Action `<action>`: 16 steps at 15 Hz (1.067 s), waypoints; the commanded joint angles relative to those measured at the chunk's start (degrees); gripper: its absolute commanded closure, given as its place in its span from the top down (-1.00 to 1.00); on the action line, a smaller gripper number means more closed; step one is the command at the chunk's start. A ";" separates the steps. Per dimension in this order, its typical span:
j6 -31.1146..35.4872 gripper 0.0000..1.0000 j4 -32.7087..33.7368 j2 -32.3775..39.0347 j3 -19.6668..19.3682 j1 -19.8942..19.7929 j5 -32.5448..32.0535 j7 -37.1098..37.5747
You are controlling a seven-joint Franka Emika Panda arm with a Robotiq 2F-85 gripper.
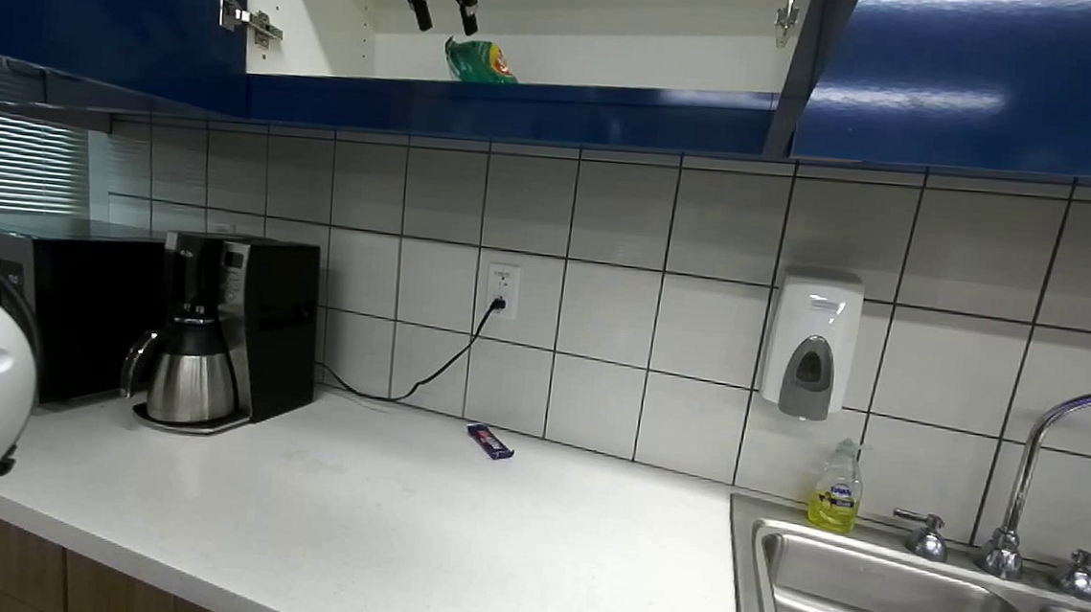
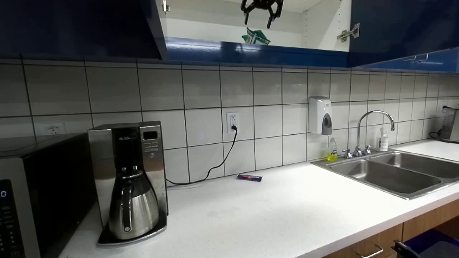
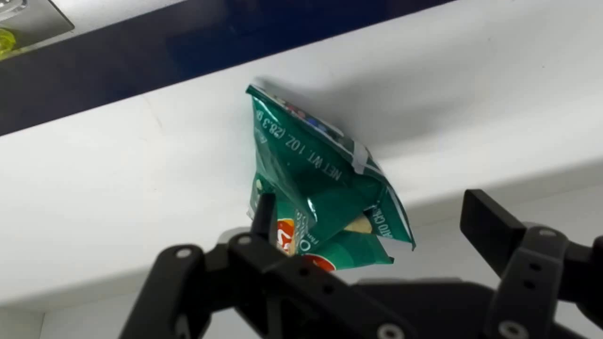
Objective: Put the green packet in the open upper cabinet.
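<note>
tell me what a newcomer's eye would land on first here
Most likely the green packet, vivid inside the open cabinet, with the gripper hanging open just above it. After that, perhaps the shiny pot on the coffee maker, and the purple bar, a small dark patch on the white counter.

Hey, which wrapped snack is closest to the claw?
The green packet, in the open upper cabinet below the claw; the purple bar lies on the counter.
</note>
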 commanded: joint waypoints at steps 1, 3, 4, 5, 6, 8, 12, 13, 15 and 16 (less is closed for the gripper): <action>-1.19 1.00 -4.12 -4.08 -0.53 -0.14 2.28 -2.28; -1.88 1.00 -6.48 -6.17 -0.78 -0.05 3.77 -3.33; -2.10 1.00 -7.90 -7.41 -0.92 0.02 4.47 -3.71; -2.50 1.00 -8.99 -8.41 -1.08 0.09 5.13 -4.26; -2.84 1.00 -10.31 -9.67 -1.22 0.14 5.65 -4.59; -4.30 1.00 -12.85 -12.41 -1.41 0.23 6.36 -5.15; -8.54 1.00 -17.35 -17.77 -2.07 1.07 5.95 -5.13; -9.53 1.00 -18.60 -19.07 -2.20 1.21 6.10 -5.46; -11.10 1.00 -21.91 -21.74 -2.56 1.49 6.61 -6.17; -11.78 1.00 -23.44 -22.84 -2.80 1.72 7.04 -6.81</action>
